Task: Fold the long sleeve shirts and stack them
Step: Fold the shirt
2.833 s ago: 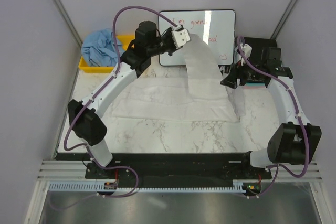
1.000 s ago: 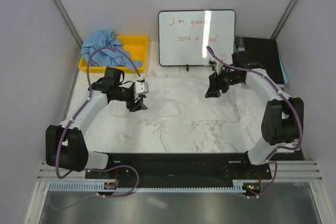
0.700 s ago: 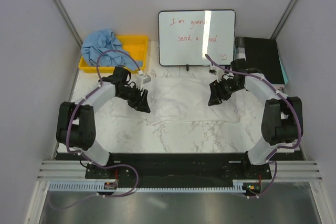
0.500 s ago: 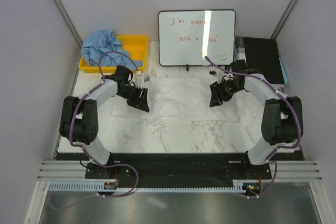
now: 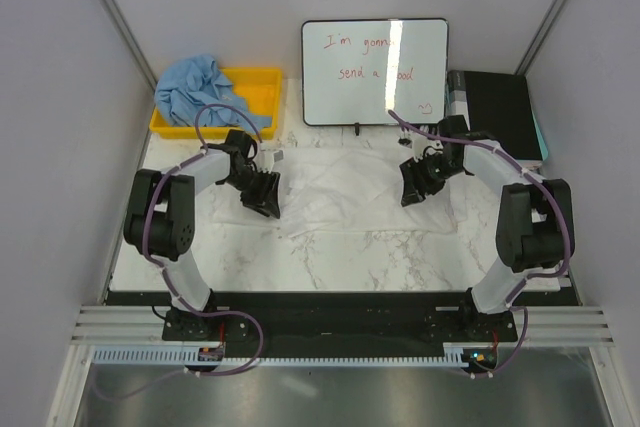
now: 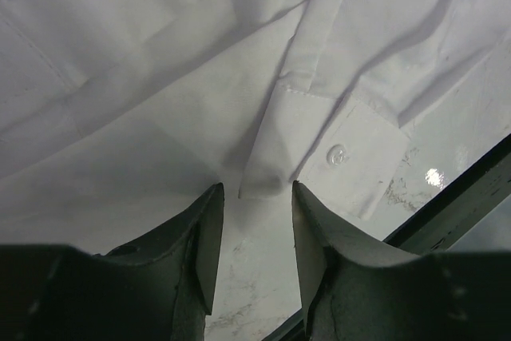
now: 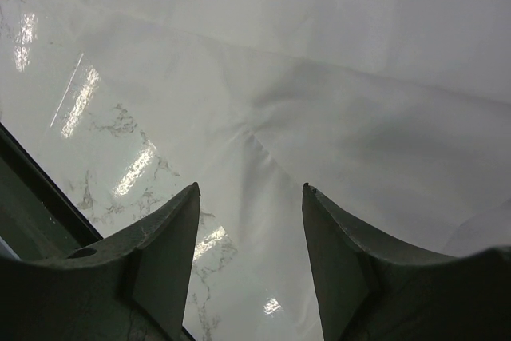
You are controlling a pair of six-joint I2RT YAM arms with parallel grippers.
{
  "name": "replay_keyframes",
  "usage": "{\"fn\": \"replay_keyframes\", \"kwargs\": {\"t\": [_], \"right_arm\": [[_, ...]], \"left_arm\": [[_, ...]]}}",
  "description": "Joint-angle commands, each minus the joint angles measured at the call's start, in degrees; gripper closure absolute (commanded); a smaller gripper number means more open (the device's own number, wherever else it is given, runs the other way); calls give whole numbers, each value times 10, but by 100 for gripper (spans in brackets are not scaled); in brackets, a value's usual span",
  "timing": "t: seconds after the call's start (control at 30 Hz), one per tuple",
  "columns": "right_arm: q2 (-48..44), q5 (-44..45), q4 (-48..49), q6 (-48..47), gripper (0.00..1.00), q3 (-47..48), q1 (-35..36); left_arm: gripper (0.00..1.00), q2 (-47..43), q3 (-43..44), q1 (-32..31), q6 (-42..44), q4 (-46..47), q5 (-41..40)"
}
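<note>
The white long sleeve shirt (image 5: 350, 192) lies folded and wrinkled on the marble table, with the light blue one (image 5: 195, 87) bunched over the bin at the back left. My left gripper (image 5: 265, 197) is low at the white shirt's left edge. In the left wrist view the left gripper (image 6: 255, 189) is open, a pointed fold of the white shirt (image 6: 160, 101) lying between its tips beside a buttoned cuff (image 6: 351, 157). My right gripper (image 5: 412, 187) is down at the shirt's right edge. In the right wrist view the right gripper (image 7: 250, 189) is open over the white shirt's thin edge (image 7: 359, 117).
A yellow bin (image 5: 255, 87) stands at the back left and a whiteboard (image 5: 375, 72) leans at the back centre. A black box (image 5: 500, 107) sits at the back right. Bare marble table (image 5: 350, 262) lies in front of the shirt.
The left gripper, earlier holding a white sleeve up high, is now down at the shirt's left edge with its jaws wider. The shirt lies flatter and more compact. The right gripper has shifted slightly.
</note>
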Motion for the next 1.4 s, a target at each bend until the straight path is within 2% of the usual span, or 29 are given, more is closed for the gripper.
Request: {"fn": "replay_keyframes", "kwargs": {"t": [0.0,0.23,0.33,0.37,0.47,0.7,0.93,1.17,1.37], "right_arm": [[14,12,2,-3,38,-6,-1],[23,19,6,0,39,-5,-2],[28,26,8,-3,38,-5,-3],[29,27,8,-3,38,-4,-6],[36,30,7,-4,39,-2,-11],[37,48,6,-13,38,-2,-19],[34,68,6,-17,39,-3,-27],[34,66,3,-24,40,-3,-31],[9,20,-31,-55,47,4,-31]], "left_arm": [[55,2,20,-2,-17,21,15],[66,15,26,-4,-28,28,37],[76,15,26,-4,-29,28,40],[83,14,26,-4,-25,25,33],[98,11,33,-3,-3,-1,4],[98,-13,28,2,31,-30,-9],[98,-29,53,10,107,-66,-94],[98,-7,127,25,190,-95,-168],[98,40,204,25,237,-95,-209]]}}
